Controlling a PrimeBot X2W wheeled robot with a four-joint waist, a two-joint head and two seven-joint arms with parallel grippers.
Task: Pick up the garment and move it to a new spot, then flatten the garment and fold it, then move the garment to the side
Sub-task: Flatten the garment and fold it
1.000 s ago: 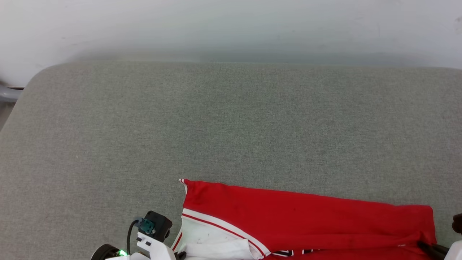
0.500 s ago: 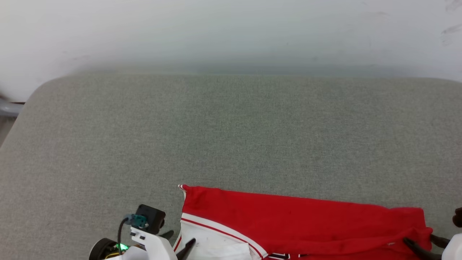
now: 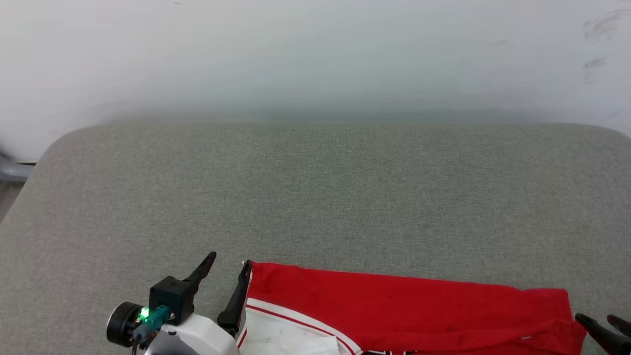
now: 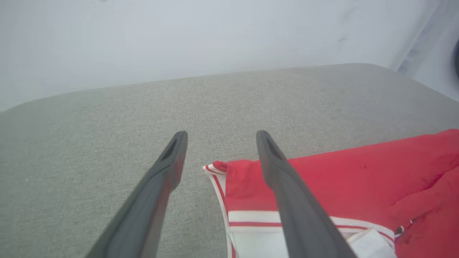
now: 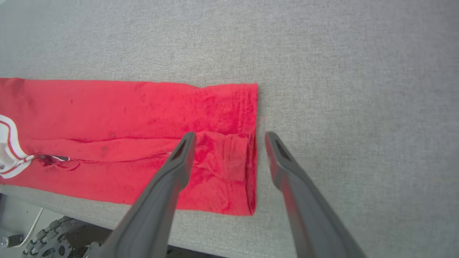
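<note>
Though head view crops garment (image 3: 409,310), right wrist shows whole hem (image 5: 256,107).

Left gripper (image 3: 229,260): two long, dark, tapered fingers (image 3: 238,291) on a black block (image 3: 170,298) above a white wrist shell (image 3: 197,337); beside the shell, a teal connector (image 3: 157,315), green light (image 3: 144,312), black cap (image 3: 121,323).

Grey surface (image 3: 315,197) lies open beyond the garment (image 3: 404,310)

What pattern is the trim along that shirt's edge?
Red and white stripes. The trim on the garment shows best in the left wrist view.
</note>
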